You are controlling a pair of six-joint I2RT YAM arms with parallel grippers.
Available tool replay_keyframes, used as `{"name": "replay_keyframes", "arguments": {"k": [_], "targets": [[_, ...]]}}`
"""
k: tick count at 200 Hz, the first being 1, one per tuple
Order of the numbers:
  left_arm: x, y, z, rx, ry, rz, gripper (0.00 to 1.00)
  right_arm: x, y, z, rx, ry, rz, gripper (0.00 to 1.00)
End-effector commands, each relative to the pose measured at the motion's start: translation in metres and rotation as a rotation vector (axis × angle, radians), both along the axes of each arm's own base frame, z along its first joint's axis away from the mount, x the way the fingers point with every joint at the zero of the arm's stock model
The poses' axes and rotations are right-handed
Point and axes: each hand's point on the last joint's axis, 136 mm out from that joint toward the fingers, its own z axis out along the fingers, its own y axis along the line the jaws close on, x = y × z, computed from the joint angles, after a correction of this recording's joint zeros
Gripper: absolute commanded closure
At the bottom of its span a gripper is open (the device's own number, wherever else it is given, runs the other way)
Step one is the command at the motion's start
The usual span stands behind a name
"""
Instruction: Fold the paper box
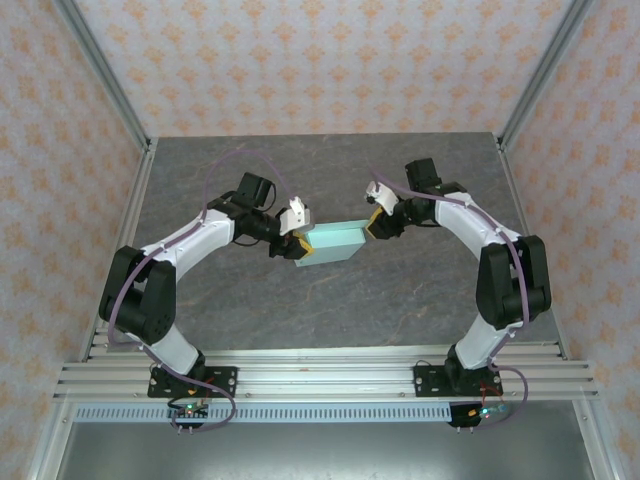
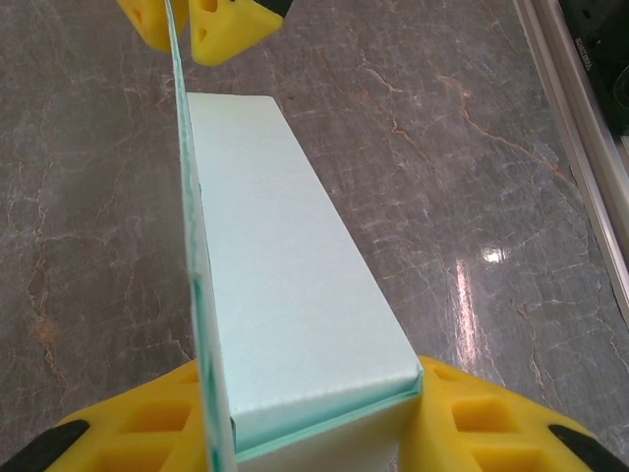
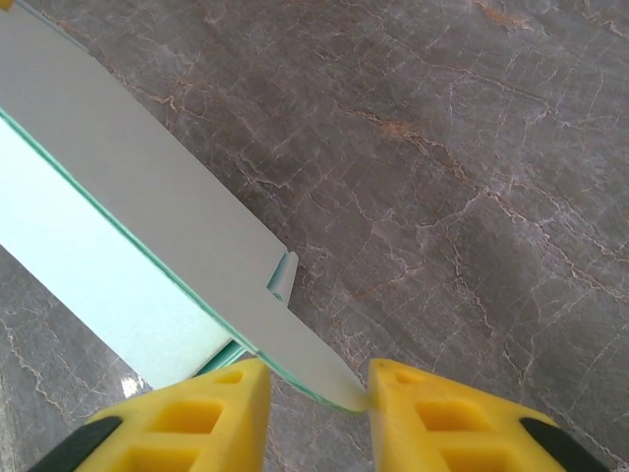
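Observation:
The paper box (image 1: pixel 330 243) is a pale mint-green rectangular box held above the table between the two arms. My left gripper (image 1: pixel 300 245) is shut on its left end; in the left wrist view the yellow fingers (image 2: pixel 472 413) press both sides of the box (image 2: pixel 285 246). My right gripper (image 1: pixel 372 228) is at the box's right end. Its jaws stand apart around a loose flap (image 3: pixel 177 226). The flap's rounded tip touches the right finger (image 3: pixel 413 393), while the left finger sits by the box body (image 3: pixel 79 265). From the left wrist view, the right gripper (image 2: pixel 187 25) straddles the flap's thin edge.
The grey marbled tabletop (image 1: pixel 330 170) lies under the box. Metal frame posts (image 1: pixel 105 70) and patterned walls bound the back and sides. An aluminium rail (image 1: pixel 330 375) runs along the near edge by the arm bases.

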Motion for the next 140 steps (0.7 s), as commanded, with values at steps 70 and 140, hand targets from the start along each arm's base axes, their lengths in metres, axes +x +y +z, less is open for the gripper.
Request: {"name": "replay_keyframes", "arguments": {"k": [70,140], "targets": [[0.011,-0.001,0.01,-0.017,-0.04,0.02,0.7,-0.009,0.015,0.025,0.093,-0.007,0.039,0.89],[0.017,0.0,0.013,-0.021,-0.055,0.055,0.71,-0.018,0.025,0.035,0.043,0.068,-0.143,0.87]]}}
